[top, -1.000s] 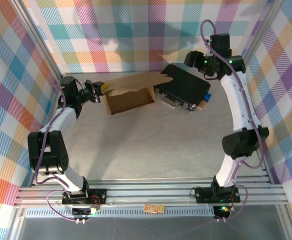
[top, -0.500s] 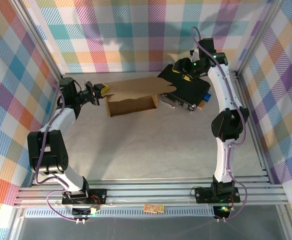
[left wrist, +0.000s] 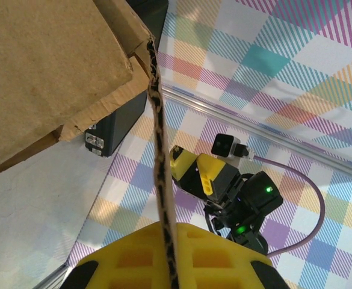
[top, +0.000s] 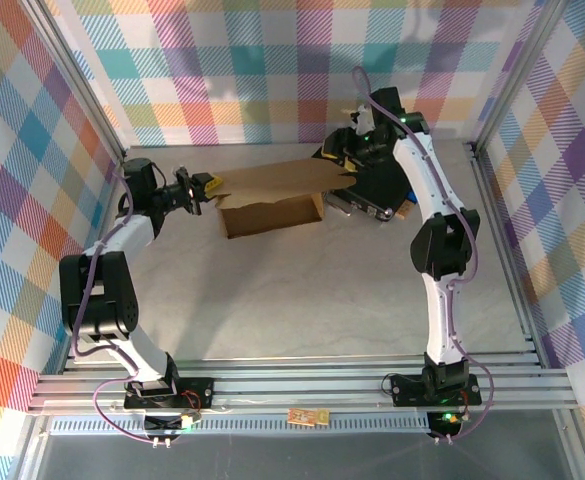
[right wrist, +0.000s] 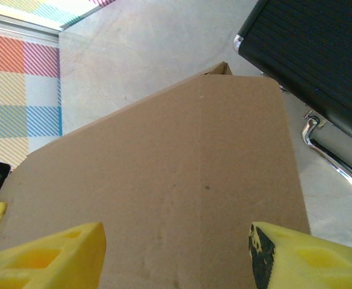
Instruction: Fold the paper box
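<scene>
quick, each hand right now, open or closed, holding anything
left hand: closed on the box flap
right hand: open, over the box, holding nothing

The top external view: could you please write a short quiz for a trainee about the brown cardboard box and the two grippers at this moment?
1. True or false: the left gripper is shut on an edge of the brown corrugated cardboard box.
2. Which thing lies next to the box on the right arm's side? A. a black hard case with metal edges; B. a red plastic bowl; C. a steel pan.
3. Fill in: the right gripper has its jaws ___ at the far end of the box's raised flap.

Key: 1 true; 2 A; 3 open.
</scene>
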{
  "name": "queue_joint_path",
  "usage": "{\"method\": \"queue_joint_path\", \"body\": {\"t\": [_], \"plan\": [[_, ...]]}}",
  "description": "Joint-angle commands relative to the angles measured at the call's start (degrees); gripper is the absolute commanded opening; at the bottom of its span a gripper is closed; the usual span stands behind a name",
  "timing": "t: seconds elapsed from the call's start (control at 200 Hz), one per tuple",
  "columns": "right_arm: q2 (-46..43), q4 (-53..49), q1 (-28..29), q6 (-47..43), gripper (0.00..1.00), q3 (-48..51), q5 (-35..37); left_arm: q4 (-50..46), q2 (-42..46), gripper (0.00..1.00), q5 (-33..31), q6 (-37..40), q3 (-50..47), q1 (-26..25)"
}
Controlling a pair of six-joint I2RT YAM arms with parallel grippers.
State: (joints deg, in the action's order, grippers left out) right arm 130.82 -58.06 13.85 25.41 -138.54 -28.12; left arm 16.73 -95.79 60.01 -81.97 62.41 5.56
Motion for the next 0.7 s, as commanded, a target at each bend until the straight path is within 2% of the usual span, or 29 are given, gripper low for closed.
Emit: {"method": "queue_joint_path", "body": {"t": [0.0, 0.205, 0.47, 0.695], "plan": [[1.3, -0.65, -0.23, -1.99, 0.64, -1.61, -1.16, 4.0, -0.44, 0.0, 2.22, 0.37, 1.22, 0.94], [1.98, -0.55, 0.91, -0.93, 0.63, -1.65, -4.78, 4.43, -1.3, 0.0, 2.31, 0.11, 1.57, 0.94], [2.87, -2.62, 0.85, -2.02, 0.63, -1.46, -5.81, 5.98, -2.06, 0.0, 2.39, -1.08, 2.36, 0.93], [1.82, -6.55, -0.89, -7.86, 0.64, -2.39, 3.04, 6.25, -1.57, 0.0, 4.58, 0.63, 2.02, 0.77]]}}
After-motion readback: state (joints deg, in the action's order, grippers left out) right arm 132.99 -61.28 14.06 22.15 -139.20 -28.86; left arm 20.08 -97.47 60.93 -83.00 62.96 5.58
